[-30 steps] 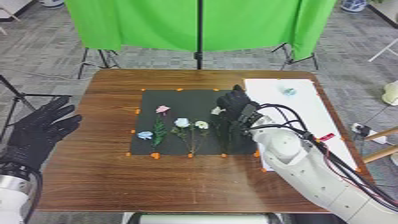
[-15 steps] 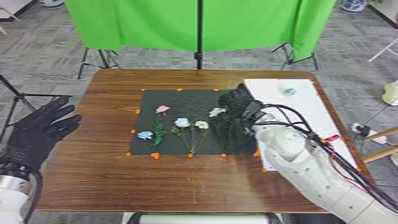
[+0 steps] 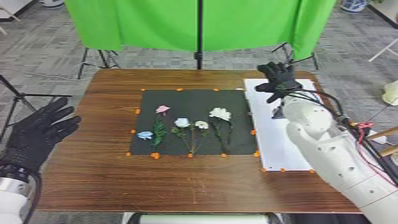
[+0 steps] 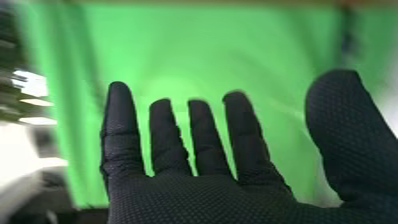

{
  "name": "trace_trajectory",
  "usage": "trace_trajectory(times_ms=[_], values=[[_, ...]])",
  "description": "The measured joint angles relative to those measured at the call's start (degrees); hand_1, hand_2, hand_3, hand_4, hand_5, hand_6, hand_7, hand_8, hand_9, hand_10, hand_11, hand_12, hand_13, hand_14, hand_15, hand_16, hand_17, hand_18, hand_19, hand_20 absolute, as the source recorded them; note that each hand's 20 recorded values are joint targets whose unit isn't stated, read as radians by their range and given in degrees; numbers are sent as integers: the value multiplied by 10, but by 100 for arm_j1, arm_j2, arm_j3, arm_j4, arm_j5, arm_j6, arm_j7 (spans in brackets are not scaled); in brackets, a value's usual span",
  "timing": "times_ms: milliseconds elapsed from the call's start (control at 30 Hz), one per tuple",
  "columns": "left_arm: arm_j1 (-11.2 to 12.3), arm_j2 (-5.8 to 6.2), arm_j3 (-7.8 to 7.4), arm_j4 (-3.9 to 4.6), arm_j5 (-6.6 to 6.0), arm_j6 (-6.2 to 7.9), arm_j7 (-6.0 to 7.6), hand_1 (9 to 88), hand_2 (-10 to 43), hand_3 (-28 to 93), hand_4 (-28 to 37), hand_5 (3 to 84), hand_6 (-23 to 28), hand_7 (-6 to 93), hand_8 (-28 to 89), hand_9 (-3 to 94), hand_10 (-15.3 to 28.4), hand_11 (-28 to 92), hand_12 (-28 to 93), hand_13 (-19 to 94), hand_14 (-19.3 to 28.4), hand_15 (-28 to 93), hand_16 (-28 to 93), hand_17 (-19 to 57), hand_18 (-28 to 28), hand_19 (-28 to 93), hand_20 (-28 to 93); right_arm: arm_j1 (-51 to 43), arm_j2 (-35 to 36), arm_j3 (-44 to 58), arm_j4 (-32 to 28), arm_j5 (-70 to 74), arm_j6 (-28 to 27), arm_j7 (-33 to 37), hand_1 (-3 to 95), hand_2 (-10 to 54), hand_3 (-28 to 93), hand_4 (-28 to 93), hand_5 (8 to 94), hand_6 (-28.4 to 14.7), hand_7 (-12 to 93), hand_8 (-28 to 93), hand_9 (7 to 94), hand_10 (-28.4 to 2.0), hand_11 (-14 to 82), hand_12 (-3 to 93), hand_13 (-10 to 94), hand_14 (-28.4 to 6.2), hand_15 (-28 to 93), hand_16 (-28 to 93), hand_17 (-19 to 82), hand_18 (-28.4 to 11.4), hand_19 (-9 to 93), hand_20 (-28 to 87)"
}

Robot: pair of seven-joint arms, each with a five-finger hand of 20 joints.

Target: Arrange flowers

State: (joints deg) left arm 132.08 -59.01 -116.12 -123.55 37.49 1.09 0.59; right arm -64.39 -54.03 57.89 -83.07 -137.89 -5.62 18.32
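Note:
On the black mat [image 3: 182, 146] lie a pink flower [image 3: 163, 109], a light blue flower [image 3: 145, 135], a pale blue-white flower [image 3: 182, 122], a small white flower [image 3: 202, 125] and a larger white flower [image 3: 219, 114] at the mat's right side. My right hand [image 3: 281, 80] is raised over the far end of the white board, open and holding nothing. Straight, spread fingers of the right hand [image 4: 213, 197] show in the right wrist view. My left hand [image 3: 37, 131] stands open beside the table's left edge, away from the flowers.
The white board [image 3: 282, 152] lies right of the mat on the wooden table [image 3: 107, 185]. Orange marks line the edges of mat and board. A green curtain [image 3: 151, 25] hangs on a stand beyond the table.
My right hand has left the larger white flower, opened, and moved up and right over the white board. That flower now lies uncovered on the mat. The left hand has stayed still.

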Motion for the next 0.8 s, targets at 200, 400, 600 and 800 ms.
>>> trace_trajectory(times_ms=[200,400,600,800], values=[[-2,-2,4,1,0,0,13,257,46,723,-255,366,30,161,-102,313,119,206,86,272,142,442,-46,-67,211,530,81,260,231,-12,494,-152,-702,323,236,-66,871,-283,193,-40,290,-159,246,-90,183,193,316,-72,444,142,68,-192,600,238],[-40,11,19,9,0,-4,12,255,46,725,-253,366,29,162,-103,313,120,206,86,273,142,442,-46,-67,210,529,82,272,256,-30,781,-245,-638,402,292,-91,871,-283,226,-28,328,-191,364,-68,261,171,460,-38,508,115,118,-178,644,273],[-49,26,16,11,0,-16,23,257,45,724,-254,367,27,164,-104,313,120,207,86,274,142,441,-45,-67,211,529,83,268,156,114,977,-572,-1038,11,358,-78,854,-283,370,23,388,-230,555,-50,307,166,608,-16,504,168,186,-163,687,284],[-51,30,14,22,1,-26,31,256,46,724,-255,368,27,163,-105,314,119,207,86,275,141,440,-45,-67,211,529,84,228,228,3,1050,-524,-295,-351,456,-26,737,-283,627,49,510,-101,853,-38,273,291,790,-11,556,225,288,-149,764,319]])
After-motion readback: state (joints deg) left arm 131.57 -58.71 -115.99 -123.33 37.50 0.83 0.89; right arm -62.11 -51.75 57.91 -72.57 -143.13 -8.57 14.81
